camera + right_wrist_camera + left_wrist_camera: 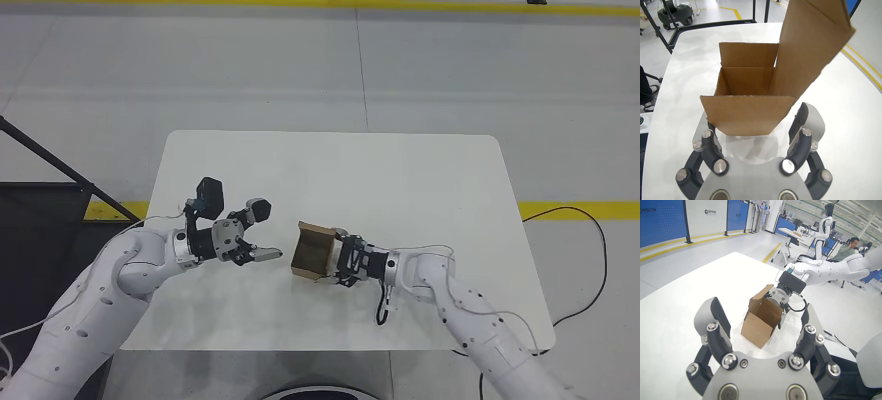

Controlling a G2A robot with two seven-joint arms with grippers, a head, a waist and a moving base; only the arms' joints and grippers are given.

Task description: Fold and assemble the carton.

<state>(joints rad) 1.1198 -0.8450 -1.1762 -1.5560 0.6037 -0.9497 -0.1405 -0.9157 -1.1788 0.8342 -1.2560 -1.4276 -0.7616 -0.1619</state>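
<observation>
The right gripper is being held spread wide around a flap of the brown cardboard carton, which is being supported by the white surface; the left gripper is being held parted nearby

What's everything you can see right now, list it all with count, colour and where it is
carton: one, brown, on the table near its middle, between the two grippers, flaps unfolded
table: one, white, in front of the robot
floor lines: several, yellow, on the grey floor around the table
left gripper: one, silver and black, open and empty, just apart from the carton on the robot's left
right gripper: one, silver and black, open, up against the carton's other side, with one flap between its fingers
</observation>
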